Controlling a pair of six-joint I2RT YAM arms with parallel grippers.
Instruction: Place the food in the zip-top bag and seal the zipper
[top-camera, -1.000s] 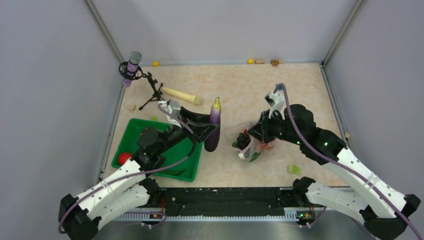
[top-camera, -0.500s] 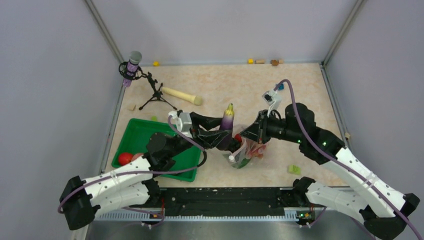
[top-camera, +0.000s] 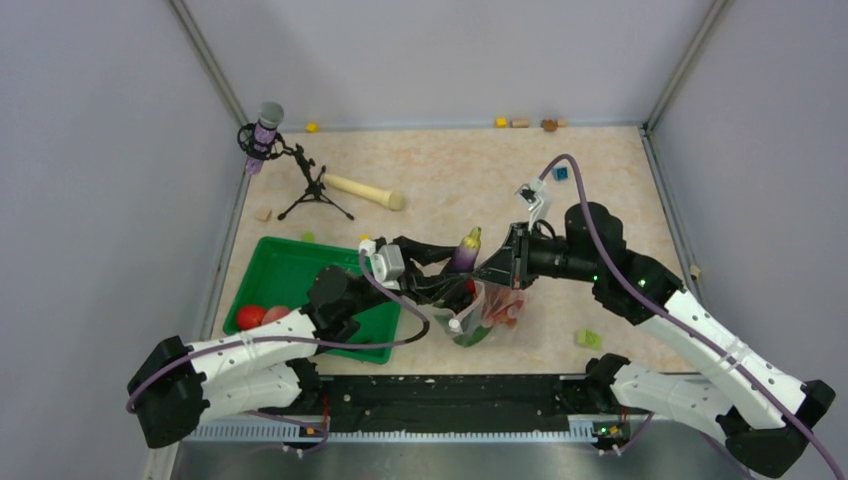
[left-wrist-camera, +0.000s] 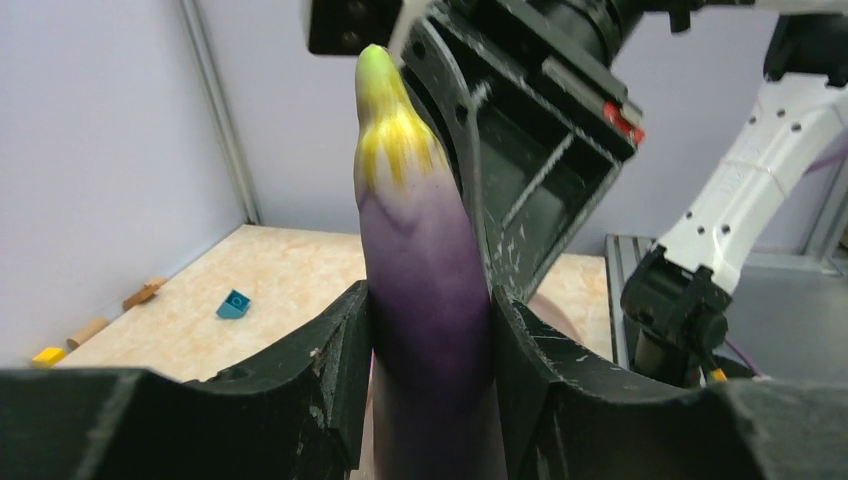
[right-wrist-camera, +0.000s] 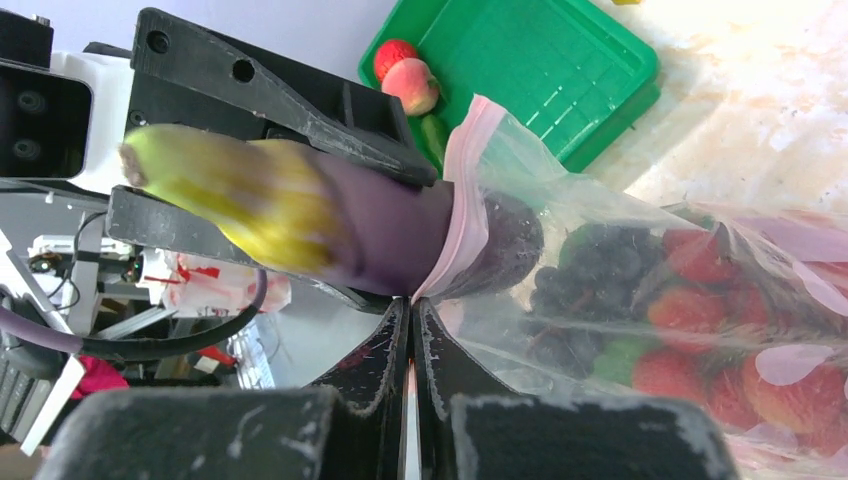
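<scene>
Bright, even light from above; only soft shadows on the beige marbled tabletop (top-camera: 450, 170). The right wrist view blurs the dark purple, yellow-tipped toy eggplant (right-wrist-camera: 300, 215).

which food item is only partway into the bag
The dark purple eggplant in the left gripper: its dark end is past the pink zipper, yellow-green tip outside. Strawberries and dark berries lie inside the bag; the peach sits in the green tray.
</scene>
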